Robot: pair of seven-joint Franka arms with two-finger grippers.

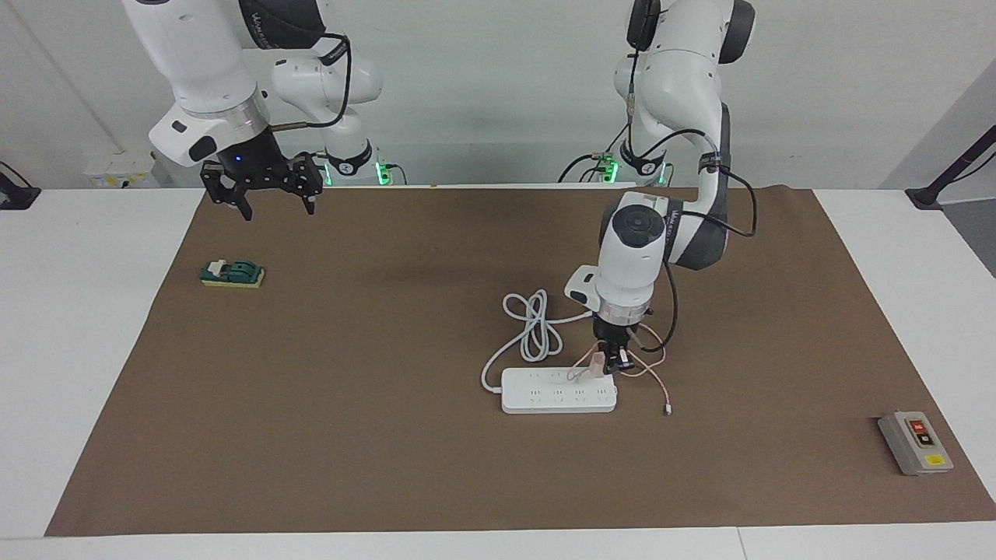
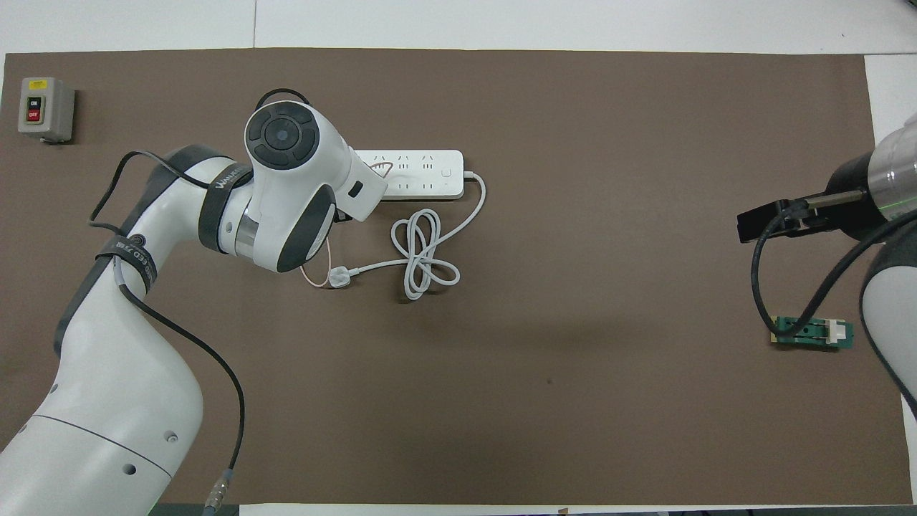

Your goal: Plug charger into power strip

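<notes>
A small green block-shaped switch [image 1: 233, 273] on a yellowish base lies on the matte brown mat [image 1: 350, 435] covering the white tabletop [image 1: 85, 327], toward the right arm's end. Above that end the right hand [image 1: 263, 184] waits in the air, its black fingers spread wide apart. The flat white power strip [image 1: 559, 390], a long smooth bar with two rows of sockets, lies mid-mat, its thick white cord [image 1: 533, 325] looped nearer the robots. The left hand [image 1: 611, 361] points down over the strip's end, clamped on the pale-pink cube charger [image 1: 597, 365], held just above the sockets; its thin pink cable [image 1: 652, 371] curls beside it. A boxy grey button box [image 1: 915, 442] sits toward the left arm's end.
</notes>
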